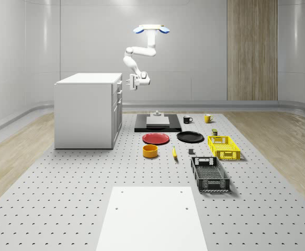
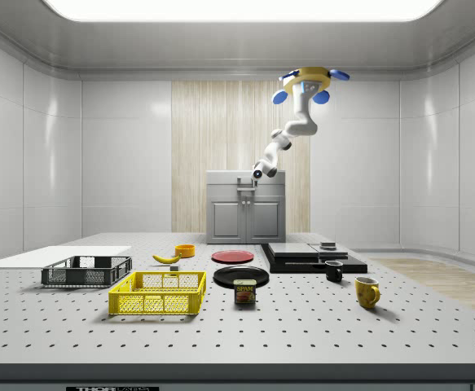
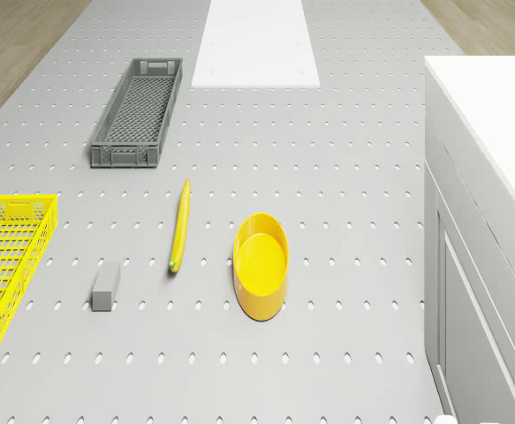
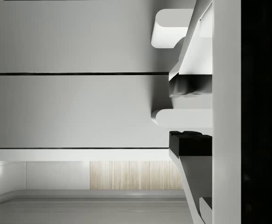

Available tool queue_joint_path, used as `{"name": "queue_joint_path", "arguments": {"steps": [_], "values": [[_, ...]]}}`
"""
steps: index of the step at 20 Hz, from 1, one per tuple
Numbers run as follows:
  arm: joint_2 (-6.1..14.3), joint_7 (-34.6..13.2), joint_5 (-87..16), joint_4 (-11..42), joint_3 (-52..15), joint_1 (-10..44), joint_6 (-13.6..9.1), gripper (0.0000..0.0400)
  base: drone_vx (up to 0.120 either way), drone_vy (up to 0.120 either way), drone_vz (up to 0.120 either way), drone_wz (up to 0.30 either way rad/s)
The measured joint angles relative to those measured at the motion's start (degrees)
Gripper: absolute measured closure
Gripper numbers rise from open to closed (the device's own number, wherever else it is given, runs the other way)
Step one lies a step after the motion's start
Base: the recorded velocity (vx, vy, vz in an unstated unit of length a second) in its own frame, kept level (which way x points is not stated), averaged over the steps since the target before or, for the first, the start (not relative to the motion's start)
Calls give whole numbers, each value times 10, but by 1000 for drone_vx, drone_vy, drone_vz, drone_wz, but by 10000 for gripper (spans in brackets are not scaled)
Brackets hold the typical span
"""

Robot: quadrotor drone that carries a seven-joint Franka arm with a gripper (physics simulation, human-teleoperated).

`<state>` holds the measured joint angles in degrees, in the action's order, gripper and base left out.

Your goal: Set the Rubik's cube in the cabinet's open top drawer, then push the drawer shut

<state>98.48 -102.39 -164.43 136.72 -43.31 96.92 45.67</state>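
Pale panelled walls ring a grey perforated counter (image 1: 63, 209) where a white block-shaped cabinet (image 1: 84, 112) stands. Beside it, off the whole-scene view's right, a blue-rotored quadrotor drone (image 1: 151, 29) hovers above cabinet height. Its white arm bends down to hold the gripper (image 1: 132, 81) against the top drawer front (image 1: 117, 79). The fingers (image 4: 188, 143) stand apart and hold no cube, with a white bar handle (image 4: 182, 117) running between them. Whether the Rubik's cube lies inside the drawer cannot be told. Any closing push would run straight ahead into the cabinet.
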Motion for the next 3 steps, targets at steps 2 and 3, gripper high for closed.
{"name": "queue_joint_path", "arguments": {"steps": [2,3], "values": [[0,3,-1,-1,-1,-1,2,295,0,0,0,0],[1,4,-1,-2,-2,-1,3,295,0,0,0,0]]}}
